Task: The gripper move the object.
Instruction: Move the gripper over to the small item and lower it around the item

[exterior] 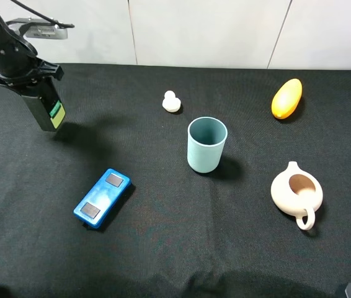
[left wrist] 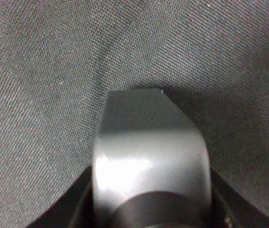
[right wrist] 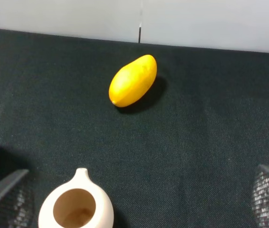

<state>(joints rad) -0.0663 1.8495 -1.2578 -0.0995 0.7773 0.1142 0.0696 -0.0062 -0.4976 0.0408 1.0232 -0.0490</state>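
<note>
In the exterior high view my left gripper (exterior: 31,84) is at the far left of the table, shut on the small black bottle (exterior: 46,110) with a green-and-yellow label. The bottle hangs tilted below the jaws, and its shadow lies on the cloth to its right. In the left wrist view the bottle (left wrist: 148,142) fills the lower middle, seen from close up, with dark cloth around it. My right gripper (right wrist: 137,192) is open and empty, raised at the near right, with one fingertip (right wrist: 6,189) at each side of its view.
A teal cup (exterior: 207,144) stands mid-table. A blue flat device (exterior: 102,197) lies in front left. A small white piece (exterior: 172,102) is behind the cup. A yellow mango (exterior: 286,98) (right wrist: 132,80) is at the back right, and a cream pitcher (exterior: 296,194) (right wrist: 76,209) at the right.
</note>
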